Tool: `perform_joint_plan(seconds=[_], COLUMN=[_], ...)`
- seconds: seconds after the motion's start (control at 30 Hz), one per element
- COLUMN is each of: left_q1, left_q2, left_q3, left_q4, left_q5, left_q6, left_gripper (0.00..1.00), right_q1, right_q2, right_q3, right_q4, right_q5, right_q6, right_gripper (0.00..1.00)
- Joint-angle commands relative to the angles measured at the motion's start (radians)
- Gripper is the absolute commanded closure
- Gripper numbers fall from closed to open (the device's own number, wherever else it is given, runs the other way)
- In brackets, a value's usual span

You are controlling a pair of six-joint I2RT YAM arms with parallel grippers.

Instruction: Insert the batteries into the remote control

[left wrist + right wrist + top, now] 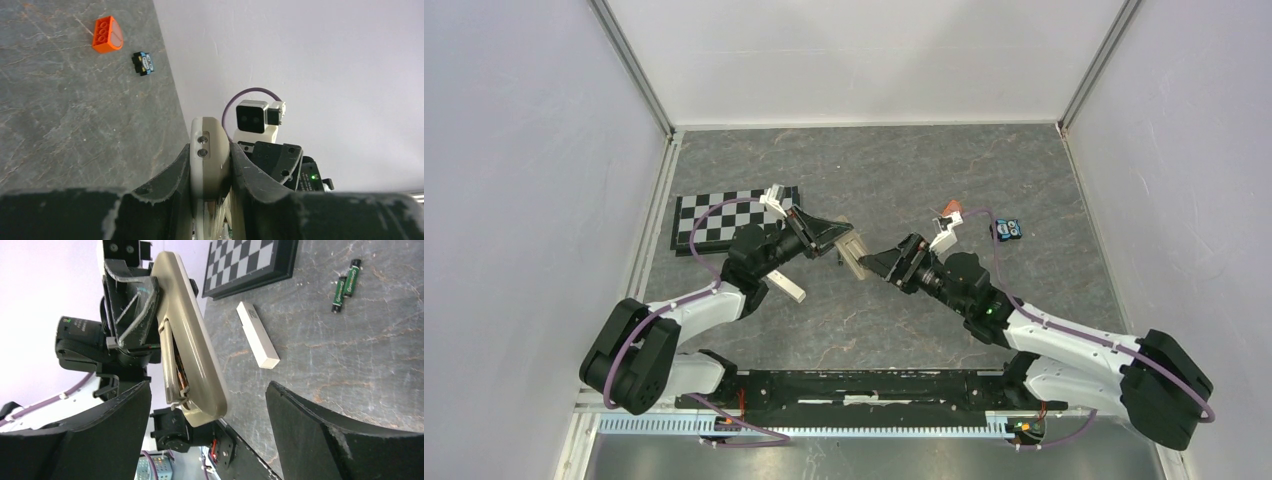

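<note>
While the left gripper (210, 165) is clenched on the slim tan-grey plastic remote control (192, 340), holding it off the table at the centre of the top view, the right gripper (207, 390) stands with jaws wide on either side of the remote's end, grasping nothing. The battery recess lies open, showing coppery contacts. Loading has not begun: the right arm probably must fetch the two small dark, green-marked batteries (346, 286), lying side by side on the grey stone-patterned table (350, 365), upper right of its wrist view.

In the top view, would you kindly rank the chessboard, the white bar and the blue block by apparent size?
Largest: chessboard.
Then: white bar.
Smallest: blue block.
All three lie on the table.
</note>
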Motion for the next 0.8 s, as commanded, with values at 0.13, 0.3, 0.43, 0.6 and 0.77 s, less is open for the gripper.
perform_joint_plan(seconds=[0.13,0.3,0.43,0.6,0.77], left_q1=[0.004,0.004,0.004,0.004,0.004], left_q2=[-0.001,0.007,0.019,0.017,0.009], left_q3=[-0.01,-0.016,-0.028,-0.04,-0.038], left_q4=[0.165,0.213,0.268,0.299,0.314], left_q5=[0.031,0.04,0.047,0.047,0.062], left_q6=[-0.083,-0.104,-0.136,-0.123,-0.11], left_gripper=[0.98,0.98,0.98,0.98,0.98], right_q1=[0.012,0.019,0.027,0.034,0.034], right_q2=[0.043,0.093,0.129,0.145,0.156], right_q3=[-0.003,0.021,0.04,0.072,0.102], right_q4=[0.153,0.131,0.129,0.075,0.01], right_q5=[0.074,0.072,0.077,0.085,0.096], right_q6=[0.075,0.083,0.087,0.085,0.066], right_gripper=[0.19,0.32,0.39,0.41,0.38])
